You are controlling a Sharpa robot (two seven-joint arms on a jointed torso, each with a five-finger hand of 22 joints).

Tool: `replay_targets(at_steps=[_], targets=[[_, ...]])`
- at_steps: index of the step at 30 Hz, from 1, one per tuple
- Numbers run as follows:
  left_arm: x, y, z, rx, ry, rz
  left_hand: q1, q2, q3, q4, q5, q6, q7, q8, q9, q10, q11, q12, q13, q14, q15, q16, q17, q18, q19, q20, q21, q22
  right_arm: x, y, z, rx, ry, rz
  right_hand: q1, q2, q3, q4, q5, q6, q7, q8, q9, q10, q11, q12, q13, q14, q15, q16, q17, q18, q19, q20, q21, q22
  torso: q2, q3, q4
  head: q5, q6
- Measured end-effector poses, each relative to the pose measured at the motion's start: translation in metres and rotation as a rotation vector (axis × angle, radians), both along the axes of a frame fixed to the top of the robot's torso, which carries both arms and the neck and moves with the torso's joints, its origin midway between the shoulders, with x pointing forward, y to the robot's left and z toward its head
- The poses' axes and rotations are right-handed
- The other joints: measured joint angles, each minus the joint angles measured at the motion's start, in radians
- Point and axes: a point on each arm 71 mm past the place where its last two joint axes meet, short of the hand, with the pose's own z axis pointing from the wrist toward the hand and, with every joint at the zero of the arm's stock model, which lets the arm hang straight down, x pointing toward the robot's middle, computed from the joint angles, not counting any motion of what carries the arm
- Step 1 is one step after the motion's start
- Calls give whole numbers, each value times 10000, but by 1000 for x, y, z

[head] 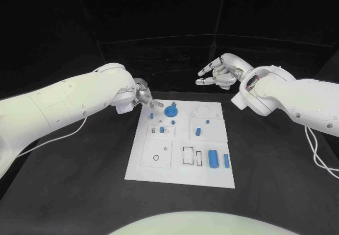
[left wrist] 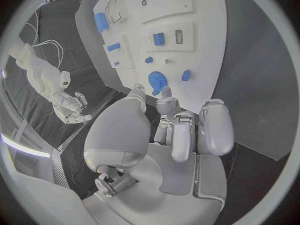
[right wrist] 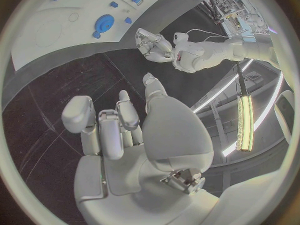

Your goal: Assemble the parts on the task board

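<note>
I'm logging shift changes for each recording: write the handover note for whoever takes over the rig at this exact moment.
Left hand: holds nothing, fingers apart, hovering at the far left corner of the task board, close to the blue gear.
Right hand: holds nothing, fingers loosely spread, raised beyond the board's far edge.
Parts: the gear stands near the far edge; two blue cylinders lie near the right front; smaller blue pieces sit mid-board.
Done: cannot tell which are seated.
Left: no part in hand; assembly continues.

Head camera overhead, wrist cameras share task board [head: 180, 142]
</note>
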Motion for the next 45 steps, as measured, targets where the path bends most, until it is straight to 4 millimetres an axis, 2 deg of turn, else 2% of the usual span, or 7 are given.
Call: replay_targets(at_steps=[6,11,21,33,39,45], targets=[[11,7,-10,493,444,136,126,127,0,0,0,34,34,-50,-117,0,0,0,-28,36,36,0,0,1,0,0,0,0,0,2,0,4,4,34,0,0,0,0,0,0,0,0,0,0,0,0,0,0,0,0,-1,0,0,0,0,1,18,-6,-9,50,46],[17,12,-21,881,636,235,173,174,0,0,0,64,56,-85,-149,0,0,0,-27,36,36,0,0,1,0,0,-39,1,0,2,0,6,6,54,0,0,0,0,0,0,0,0,0,0,0,0,1,0,0,0,-1,0,0,0,0,1,28,-10,-33,63,29],[21,13,-38,1377,678,126,52,294,-234,97,1,270,15,-128,-313,38,38,0,29,36,35,0,0,-1,34,35,-39,30,0,5,0,15,8,113,0,0,0,0,0,0,0,0,0,0,0,0,1,0,0,0,-2,0,0,0,0,1,43,-18,-35,83,28],[22,12,-44,1455,581,-44,10,336,-345,69,1,376,-20,-128,-358,39,38,44,76,36,35,0,0,-1,34,34,-39,100,0,7,0,17,12,149,0,0,1,0,0,0,0,0,0,0,0,0,2,0,0,0,-2,0,0,0,0,2,36,-8,-35,62,-11],[22,10,-45,1431,562,-154,217,502,-429,-15,1,483,-59,-128,-420,39,37,44,76,35,35,0,0,-1,34,34,-38,129,0,7,0,16,13,159,0,0,1,0,0,0,0,0,0,0,0,0,2,0,0,0,-2,1,0,0,0,2,30,-7,-27,54,-13],[21,8,-45,1421,590,-258,403,535,-439,-85,1,554,-59,-127,-463,76,0,81,75,35,35,0,0,-1,34,34,-39,171,0,7,0,16,15,169,0,0,1,0,0,0,0,0,0,0,0,0,2,0,0,0,-2,1,0,0,0,2,29,-7,-27,54,-22]])
